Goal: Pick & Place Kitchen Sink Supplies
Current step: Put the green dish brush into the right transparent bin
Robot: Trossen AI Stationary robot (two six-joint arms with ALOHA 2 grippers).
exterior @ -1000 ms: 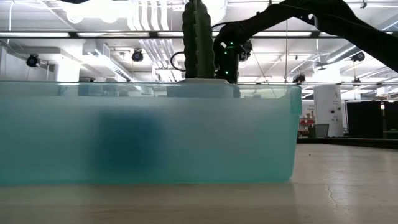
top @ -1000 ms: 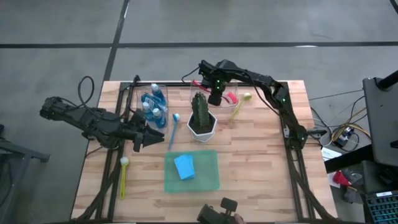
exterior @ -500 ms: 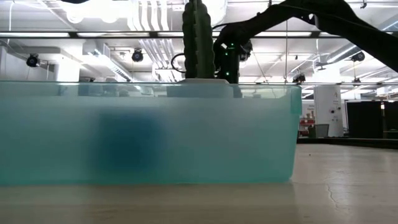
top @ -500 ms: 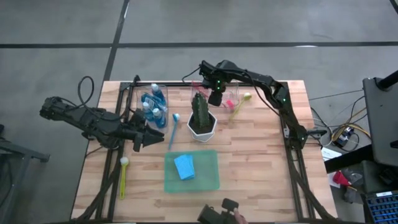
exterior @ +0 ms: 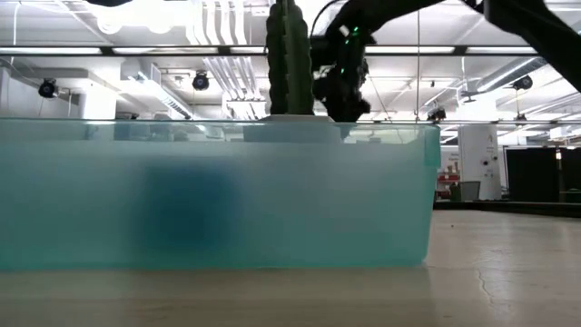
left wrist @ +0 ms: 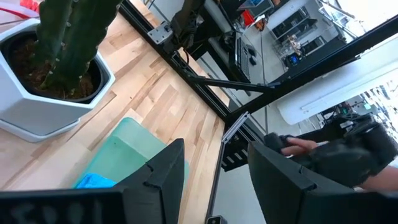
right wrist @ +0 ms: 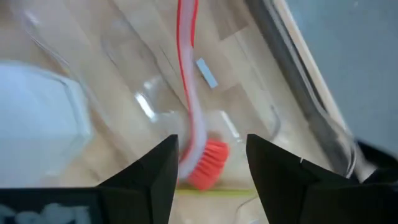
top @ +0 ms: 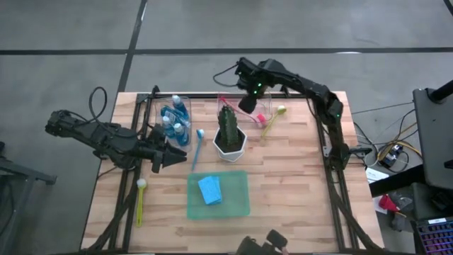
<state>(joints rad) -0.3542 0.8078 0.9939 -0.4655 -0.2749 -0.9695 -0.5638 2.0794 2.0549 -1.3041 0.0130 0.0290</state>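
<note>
My right gripper (top: 247, 105) hangs open above a clear container (right wrist: 143, 102) near the far edge. A pink brush (right wrist: 188, 81) lies in the container, its red bristle head (right wrist: 208, 165) below the gap between the fingers. My left gripper (top: 180, 157) waits open at the table's left, pointing toward the cactus (top: 228, 127). Blue soap bottles (top: 175, 117) stand in a clear bin. A blue brush (top: 197, 147) lies beside that bin. One yellow brush (top: 140, 202) lies near the left edge, another (top: 272, 119) by the container. A blue sponge (top: 210, 190) rests in the green tray (top: 237, 202).
The cactus in its white pot (left wrist: 37, 106) stands mid-table, between the two grippers and close to the right gripper (exterior: 343, 109). A black frame (top: 333, 170) runs along the table's sides. A person's hand (left wrist: 298, 146) holds a dark device beyond the near edge.
My right gripper has risen above the clear container and drawn back a little toward the far right corner. The pink brush stays in the container.
</note>
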